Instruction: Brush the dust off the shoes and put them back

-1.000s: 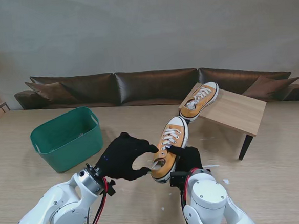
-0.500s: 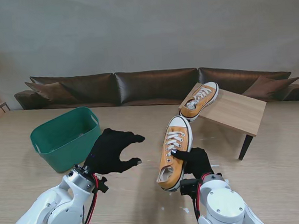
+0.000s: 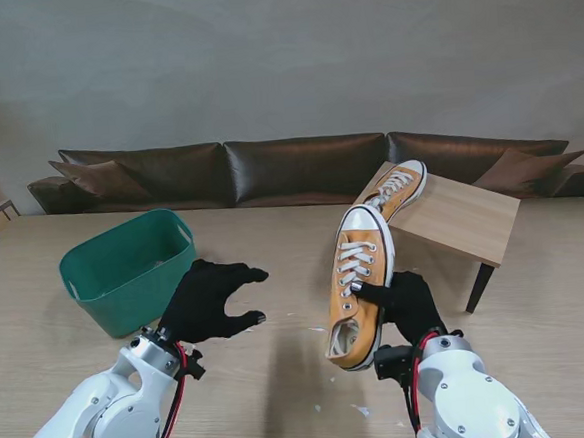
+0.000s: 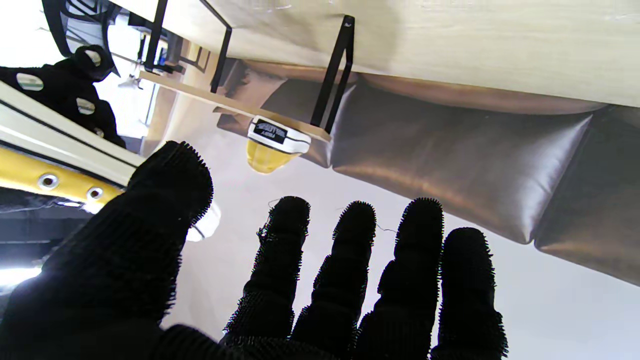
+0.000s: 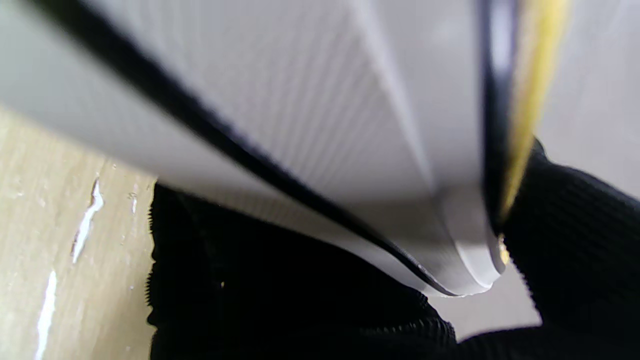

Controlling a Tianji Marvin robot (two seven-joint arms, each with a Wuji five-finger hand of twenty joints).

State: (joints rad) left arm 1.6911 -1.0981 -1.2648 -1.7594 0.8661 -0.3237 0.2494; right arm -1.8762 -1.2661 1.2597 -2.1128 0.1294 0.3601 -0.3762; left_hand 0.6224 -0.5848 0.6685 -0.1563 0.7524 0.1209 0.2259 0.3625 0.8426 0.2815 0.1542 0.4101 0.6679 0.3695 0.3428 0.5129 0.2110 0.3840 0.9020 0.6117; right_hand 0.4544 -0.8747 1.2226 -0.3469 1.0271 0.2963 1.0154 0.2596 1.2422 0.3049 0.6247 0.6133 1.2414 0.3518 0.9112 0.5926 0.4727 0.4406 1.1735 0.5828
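The black-gloved left hand (image 3: 210,301) is held empty with fingers spread, while the black-gloved right hand (image 3: 410,306) is clamped around a load.

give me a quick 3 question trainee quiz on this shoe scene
1. True or false: the left hand holds a shoe.
2. Which hand grips the yellow sneaker?
A. left hand
B. right hand
C. neither
3. Fill in: the second sneaker rests on the small wooden ____.

Key: 1 false, its fingers are spread and hold nothing. 2 B. 3 table; the green tub is to the left.
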